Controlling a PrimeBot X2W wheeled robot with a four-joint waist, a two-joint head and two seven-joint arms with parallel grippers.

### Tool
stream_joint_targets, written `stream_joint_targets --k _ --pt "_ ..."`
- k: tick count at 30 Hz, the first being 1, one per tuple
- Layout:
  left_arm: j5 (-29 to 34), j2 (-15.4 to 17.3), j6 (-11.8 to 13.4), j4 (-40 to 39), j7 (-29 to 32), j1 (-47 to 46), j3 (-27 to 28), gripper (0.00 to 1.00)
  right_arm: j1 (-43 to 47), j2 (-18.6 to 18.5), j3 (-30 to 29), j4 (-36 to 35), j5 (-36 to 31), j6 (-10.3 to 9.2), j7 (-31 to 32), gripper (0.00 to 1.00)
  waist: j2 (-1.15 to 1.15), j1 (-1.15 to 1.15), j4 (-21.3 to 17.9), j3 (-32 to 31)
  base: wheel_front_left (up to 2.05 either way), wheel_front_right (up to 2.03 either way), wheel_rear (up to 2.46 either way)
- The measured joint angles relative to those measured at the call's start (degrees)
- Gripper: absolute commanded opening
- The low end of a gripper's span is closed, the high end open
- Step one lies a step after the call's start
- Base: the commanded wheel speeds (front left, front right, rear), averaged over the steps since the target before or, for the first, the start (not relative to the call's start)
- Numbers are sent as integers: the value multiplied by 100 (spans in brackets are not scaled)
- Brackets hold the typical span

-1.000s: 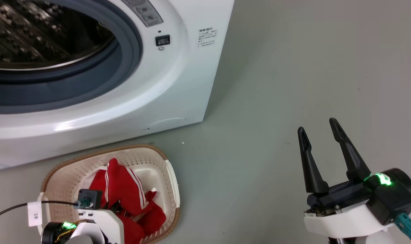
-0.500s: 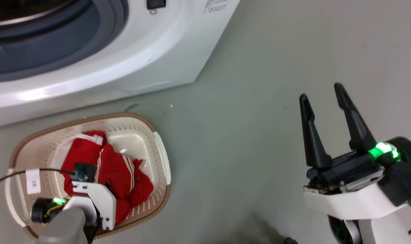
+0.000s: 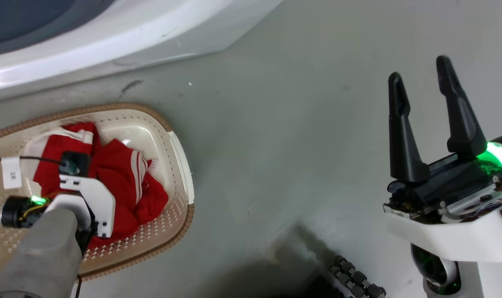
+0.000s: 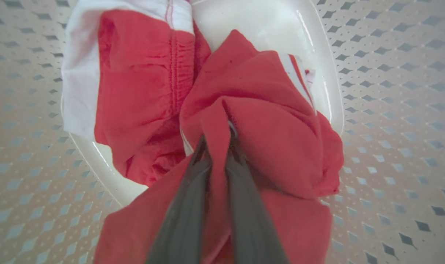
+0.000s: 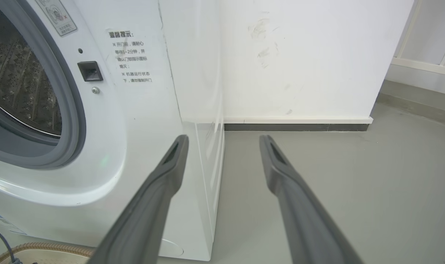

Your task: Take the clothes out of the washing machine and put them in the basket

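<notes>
The red clothes (image 3: 123,182) with white stripes lie bunched in the cream basket (image 3: 180,140) at the left of the head view. My left wrist (image 3: 85,194) hangs over them, hiding its fingers. In the left wrist view my left gripper (image 4: 217,137) is shut on a fold of the red clothes (image 4: 142,91), just above the basket's perforated wall (image 4: 391,110) and smooth bottom. My right gripper (image 3: 420,78) stands open over bare floor at the right, holding nothing. The washing machine (image 3: 110,37) runs along the top left. Its drum (image 5: 17,84) shows past the open right gripper (image 5: 224,141).
Grey floor lies between the basket and my right arm. A dark ribbed part of my base (image 3: 354,277) sits at the bottom edge. A tagged black cable (image 3: 11,171) crosses the basket. A white wall with a dark baseboard (image 5: 295,126) stands beside the washer.
The head camera has tilted down, so the washer slid up the picture. The red fabric has sunk flatter into the basket with my left gripper still on it. The right gripper stays open.
</notes>
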Motion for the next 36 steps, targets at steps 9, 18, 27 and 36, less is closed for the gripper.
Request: stream_joint_targets --k 9,18,27,36 --pt "66 129 80 29 244 -289 -90 0 -235 1 -8 -313 227 0 0 100 0 0 -78 498 0 0 0" --pt "62 127 127 40 290 -353 -148 100 -260 1 -49 -305 308 0 0 100 0 0 -131 567 0 0 0" --pt "-14 -38 148 46 -23 -74 -153 100 -158 1 -98 -137 268 0 0 100 0 -1 -88 115 0 0 0" --pt "-100 -360 66 46 -600 392 -174 100 271 2 -180 181 66 0 0 100 0 -1 99 -631 0 0 0"
